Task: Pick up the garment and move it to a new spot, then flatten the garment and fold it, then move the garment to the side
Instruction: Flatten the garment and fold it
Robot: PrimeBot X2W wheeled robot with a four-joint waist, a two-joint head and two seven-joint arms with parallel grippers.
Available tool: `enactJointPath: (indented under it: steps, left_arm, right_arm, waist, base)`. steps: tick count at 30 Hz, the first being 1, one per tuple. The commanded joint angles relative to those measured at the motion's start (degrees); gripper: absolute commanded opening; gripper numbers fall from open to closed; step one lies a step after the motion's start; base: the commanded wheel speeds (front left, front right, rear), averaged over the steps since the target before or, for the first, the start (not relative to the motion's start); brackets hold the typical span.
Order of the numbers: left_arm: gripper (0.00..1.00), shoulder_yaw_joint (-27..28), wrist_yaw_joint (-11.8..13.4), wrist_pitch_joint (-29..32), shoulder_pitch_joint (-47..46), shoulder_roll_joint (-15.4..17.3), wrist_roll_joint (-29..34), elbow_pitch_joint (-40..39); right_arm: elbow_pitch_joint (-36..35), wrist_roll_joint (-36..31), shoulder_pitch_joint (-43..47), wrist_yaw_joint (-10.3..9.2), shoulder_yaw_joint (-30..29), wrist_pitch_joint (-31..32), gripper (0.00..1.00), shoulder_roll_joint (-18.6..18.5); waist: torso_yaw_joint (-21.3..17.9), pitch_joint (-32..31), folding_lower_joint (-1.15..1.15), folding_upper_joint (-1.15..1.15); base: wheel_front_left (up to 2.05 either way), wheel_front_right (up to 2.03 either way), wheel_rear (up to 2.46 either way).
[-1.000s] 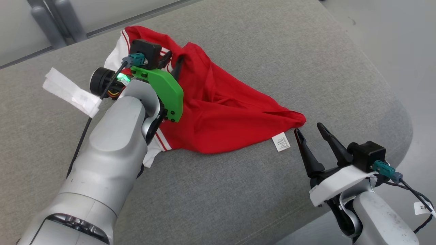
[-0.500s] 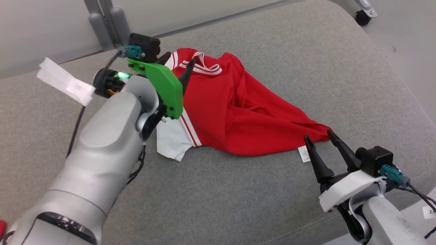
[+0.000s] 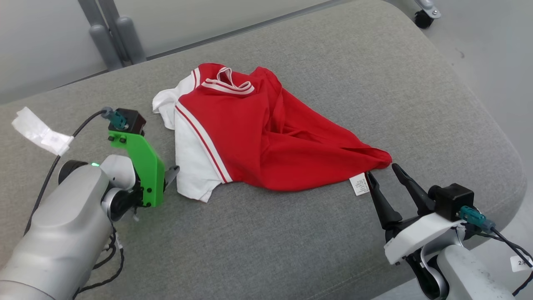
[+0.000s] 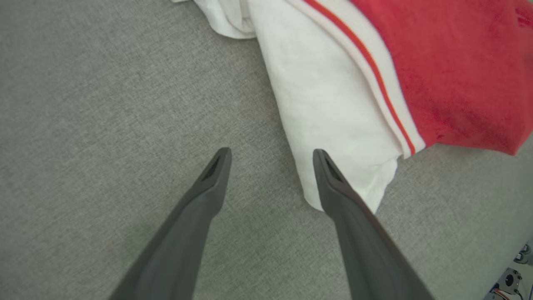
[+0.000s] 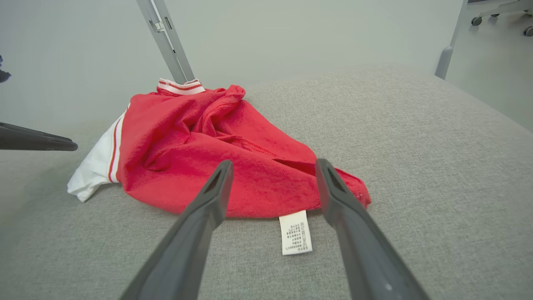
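Red knit garment with a white, striped sleeve lies crumpled at the centre of the grey woven cushion. Left tool: spread wide, empty, beside the sleeve. Right tool: spread wide, empty, near the hem label.

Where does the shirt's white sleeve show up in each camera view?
Head view: white sleeve left of centre, on the garment's left edge.
Left wrist view: upper middle, running down toward the centre.
Right wrist view: left side, mid-height.
Shared landmark: the striped seam where white meets red.
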Motion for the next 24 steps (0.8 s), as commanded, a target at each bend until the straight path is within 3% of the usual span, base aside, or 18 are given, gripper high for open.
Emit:
enactJointPath:
  steps: [1, 10, 11, 12, 17, 24]
  left_arm:
    - [1.00, -0.3, 0.0, 0.6, 1.3, 0.6, -0.5, 0.6]
    - [0.98, -0.9, 0.0, 2.2, 2.6, -0.4, -5.1, 0.6]
    - [0.23, -1.1, 0.0, 1.9, 2.5, -0.6, -5.4, 0.5]
    - [0.00, -1.1, 0.0, 1.4, 2.3, -0.7, -5.8, 0.2]
    - [0.00, -1.5, 0.0, 0.3, 1.2, 0.2, -7.1, -2.2]
    - [0.00, -0.9, 0.0, -1.7, 1.3, 3.9, -9.7, -8.8]
  right_arm:
    - [0.1, 0.4, -0.4, -0.08, 0.1, -0.1, 1.00, 0.1]
    - [0.7, 0.4, -0.3, -0.08, -0.3, -0.1, 1.00, 0.3]
    - [0.6, 0.3, -0.4, -0.08, -0.1, -0.1, 1.00, 0.4]
    - [0.6, 0.4, -0.5, -0.08, 0.0, -0.1, 1.00, 0.4]
    - [0.8, 0.3, 0.5, -0.08, -0.5, -0.1, 1.00, -0.3]
    - [0.7, 0.1, 2.4, -0.08, -0.5, -0.1, 1.00, -1.1]
  waist:
    - [-1.5, 1.0, 0.00, 0.00]
    - [-1.8, 0.9, 0.00, 0.00]
    - [-1.5, 0.7, 0.00, 0.00]
    - [-1.1, 0.6, 0.00, 0.00]
    - [1.8, -0.8, 0.00, 0.00]
    - [7.7, -3.7, 0.00, 0.00]
  base:
    - [0.00, 0.00, 0.00]
    - [0.00, 0.00, 0.00]
    - [0.00, 0.00, 0.00]
    - [0.00, 0.00, 0.00]
    - [0.00, 0.00, 0.00]
    - [0.00, 0.00, 0.00]
